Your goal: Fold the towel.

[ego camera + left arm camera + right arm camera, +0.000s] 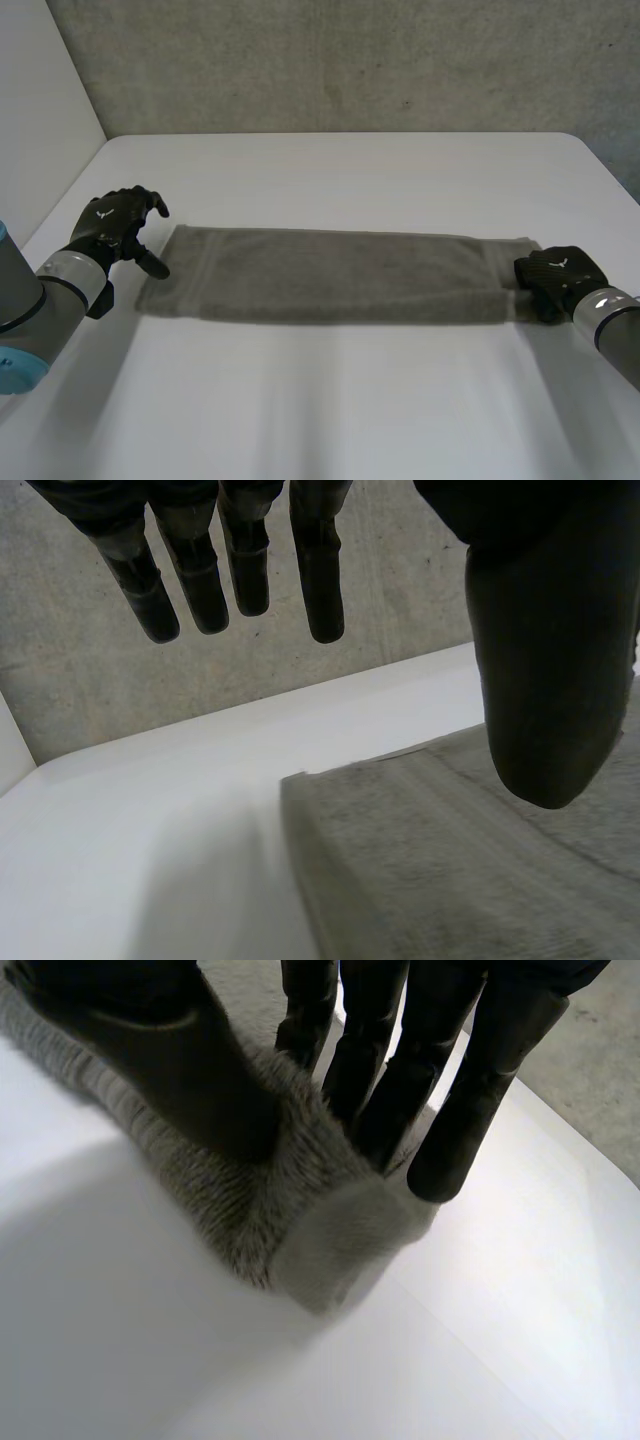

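Towel (330, 275) in long strip; right hand (555, 278) clamps end near table (350, 410) right edge; left hand (115, 230) spread, empty; crosswise fold remains.

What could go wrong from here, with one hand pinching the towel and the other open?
1. The right hand pinches just the bunched end of the towel. On lifting, a layer might slip out of the pinch.
2. The left hand is open at the opposite end and holds nothing. If the right hand pulls alone, the towel could drag over the table and fold crooked.
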